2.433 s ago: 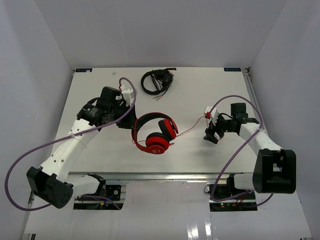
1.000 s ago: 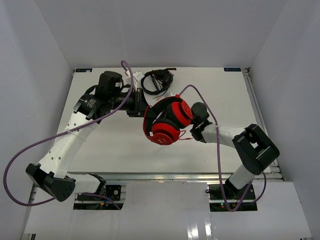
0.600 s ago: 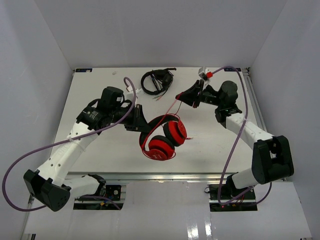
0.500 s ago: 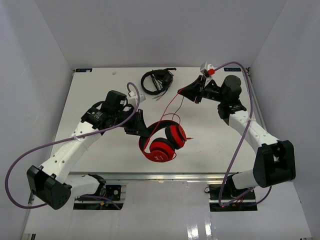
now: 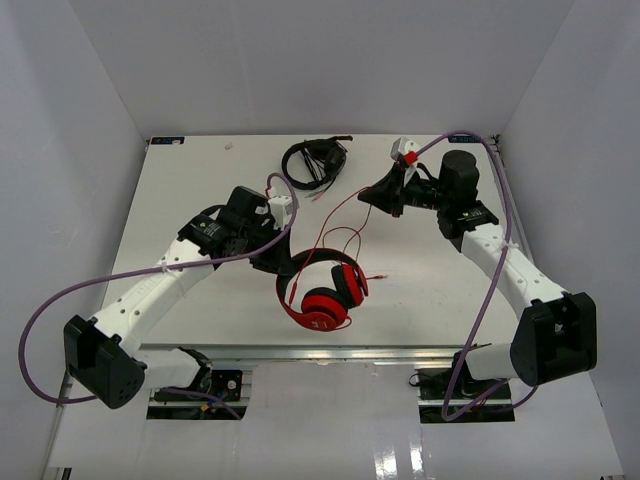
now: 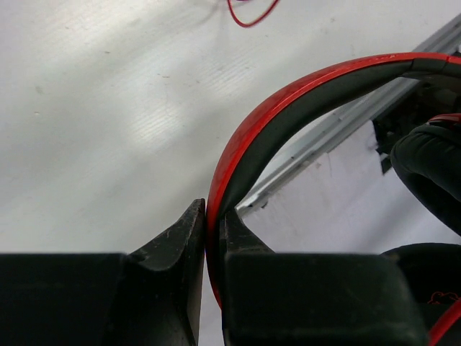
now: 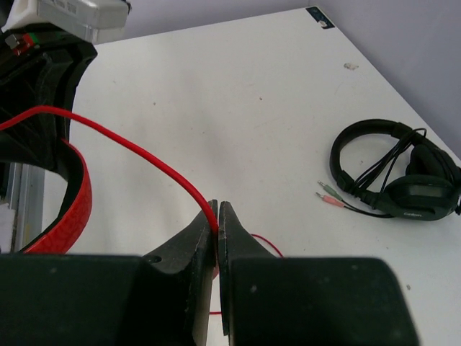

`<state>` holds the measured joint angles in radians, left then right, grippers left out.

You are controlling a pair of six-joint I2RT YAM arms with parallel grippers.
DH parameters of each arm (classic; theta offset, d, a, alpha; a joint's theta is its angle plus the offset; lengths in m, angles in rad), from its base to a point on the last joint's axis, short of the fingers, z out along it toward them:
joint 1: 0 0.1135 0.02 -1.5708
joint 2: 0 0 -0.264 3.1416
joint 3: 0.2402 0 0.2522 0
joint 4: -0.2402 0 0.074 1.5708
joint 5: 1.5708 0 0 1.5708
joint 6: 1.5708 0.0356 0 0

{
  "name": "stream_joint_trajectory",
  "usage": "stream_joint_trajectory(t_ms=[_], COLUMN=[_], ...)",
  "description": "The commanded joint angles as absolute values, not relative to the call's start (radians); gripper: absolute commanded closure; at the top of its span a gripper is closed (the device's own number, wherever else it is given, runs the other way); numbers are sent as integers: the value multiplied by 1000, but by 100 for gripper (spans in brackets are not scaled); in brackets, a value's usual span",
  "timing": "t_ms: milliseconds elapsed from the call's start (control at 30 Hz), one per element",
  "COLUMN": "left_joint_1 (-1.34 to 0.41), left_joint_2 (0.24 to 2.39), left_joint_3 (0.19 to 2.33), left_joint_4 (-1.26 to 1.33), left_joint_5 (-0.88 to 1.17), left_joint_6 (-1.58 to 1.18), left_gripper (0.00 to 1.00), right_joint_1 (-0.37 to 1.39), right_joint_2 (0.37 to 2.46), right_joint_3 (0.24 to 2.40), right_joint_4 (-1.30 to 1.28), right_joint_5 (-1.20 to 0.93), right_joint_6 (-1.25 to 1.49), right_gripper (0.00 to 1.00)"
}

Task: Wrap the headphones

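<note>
Headphones (image 5: 322, 292): left gripper (image 6: 210, 213) clamps headband (image 6: 288, 90); overhead seemingly hides this.

Right wrist view. Right gripper (image 7: 217, 206) at bottom centre, fingers pressed together on the red cable (image 7: 140, 153), no gap showing. Cable enters at the left edge, arcs across a black housing (image 7: 32, 79) in the upper left, then slopes down to the fingertips. A thin loop of it shows just right of the fingers. Red headband (image 7: 75, 205) curves at lower left, below the housing. Black headphones (image 7: 396, 176) lie on the white table (image 7: 216, 86) at the right, their plugs (image 7: 325, 191) pointing left.
</note>
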<state>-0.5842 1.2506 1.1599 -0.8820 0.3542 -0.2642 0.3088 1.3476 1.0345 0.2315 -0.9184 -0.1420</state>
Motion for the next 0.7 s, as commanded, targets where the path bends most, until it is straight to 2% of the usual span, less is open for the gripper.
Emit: stream_joint_trajectory(t_ms=[0,400,667], left_joint_1=[-618,-640,-641], left_joint_2=[1177,1043,1073], left_joint_3=[1196,1160,1164], left_joint_4=[-810,-558,-569], left_joint_5=[265,234,192], left_joint_6=[-214,-226,-234], left_gripper=[100,100,100], right_joint_1=[308,308,297], right_joint_2=[1307,1271,1199], right_joint_3=[994,878,852], right_joint_4=[188,223,322], right_joint_5=[-916,-993,-1010], right_joint_6=[-204,-187,-117], right_gripper=[92,92,92])
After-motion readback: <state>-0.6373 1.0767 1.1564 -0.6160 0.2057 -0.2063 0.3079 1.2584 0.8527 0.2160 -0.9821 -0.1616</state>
